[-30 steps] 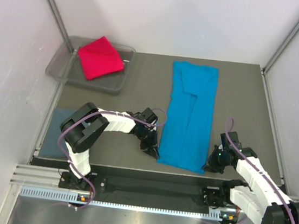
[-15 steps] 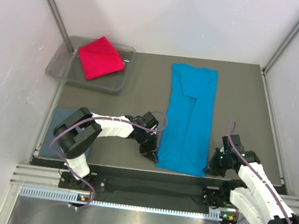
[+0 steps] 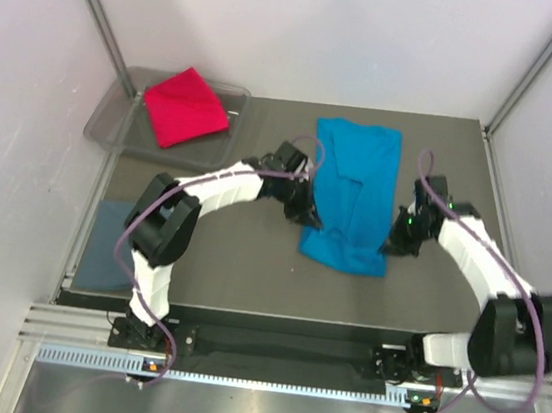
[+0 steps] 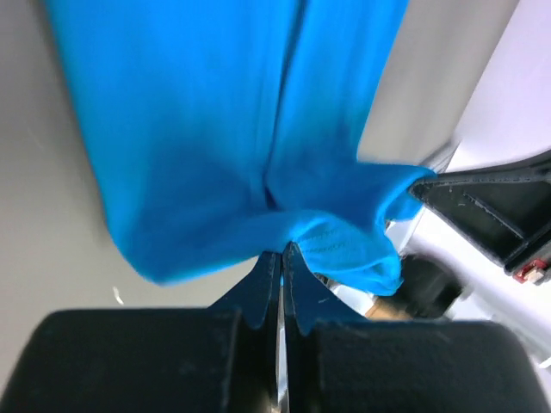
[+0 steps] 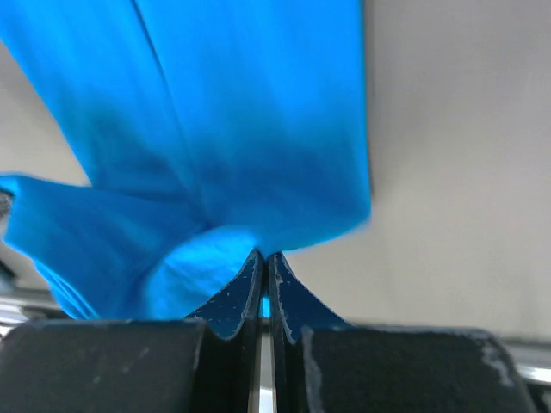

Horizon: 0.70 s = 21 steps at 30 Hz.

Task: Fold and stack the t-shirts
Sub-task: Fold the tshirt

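Note:
The turquoise-blue t-shirt lies lengthwise mid-table, its near end lifted and carried back over itself. My left gripper is shut on its near left corner. My right gripper is shut on its near right corner. The cloth hangs from both pinches above the table. The crimson red t-shirt lies folded in the clear tray at the back left. The slate grey-blue t-shirt lies flat at the near left edge.
The dark table mat ends at metal frame posts and white walls on both sides. The rail with both arm bases runs along the near edge.
Both grippers have lifted the turquoise shirt's near corners and carried them away from the bases, toward the shirt's middle. The shirt's visible length has shortened.

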Each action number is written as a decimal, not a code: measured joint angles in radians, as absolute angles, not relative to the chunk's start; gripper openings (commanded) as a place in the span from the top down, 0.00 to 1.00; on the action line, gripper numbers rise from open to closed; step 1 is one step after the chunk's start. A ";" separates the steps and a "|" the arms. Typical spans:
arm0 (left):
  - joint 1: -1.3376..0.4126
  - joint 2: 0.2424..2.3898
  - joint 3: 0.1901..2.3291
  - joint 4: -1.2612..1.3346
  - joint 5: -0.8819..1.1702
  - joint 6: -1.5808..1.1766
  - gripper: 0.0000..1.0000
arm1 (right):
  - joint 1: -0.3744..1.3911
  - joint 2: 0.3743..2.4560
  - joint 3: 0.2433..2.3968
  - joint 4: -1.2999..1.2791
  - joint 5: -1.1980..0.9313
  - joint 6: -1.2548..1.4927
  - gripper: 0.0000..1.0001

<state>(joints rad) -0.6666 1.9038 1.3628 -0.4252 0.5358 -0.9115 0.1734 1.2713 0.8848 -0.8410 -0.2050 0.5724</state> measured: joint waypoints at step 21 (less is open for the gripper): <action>-0.429 2.364 1.892 -0.390 0.679 -0.955 1.00 | 0.006 1.953 1.561 -0.801 -0.284 0.421 1.00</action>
<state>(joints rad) -0.4286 2.3642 1.8919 -0.3901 0.6788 -0.9546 0.0063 1.9526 1.5608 -0.8005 -0.2840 0.4213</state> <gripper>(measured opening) 0.017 0.010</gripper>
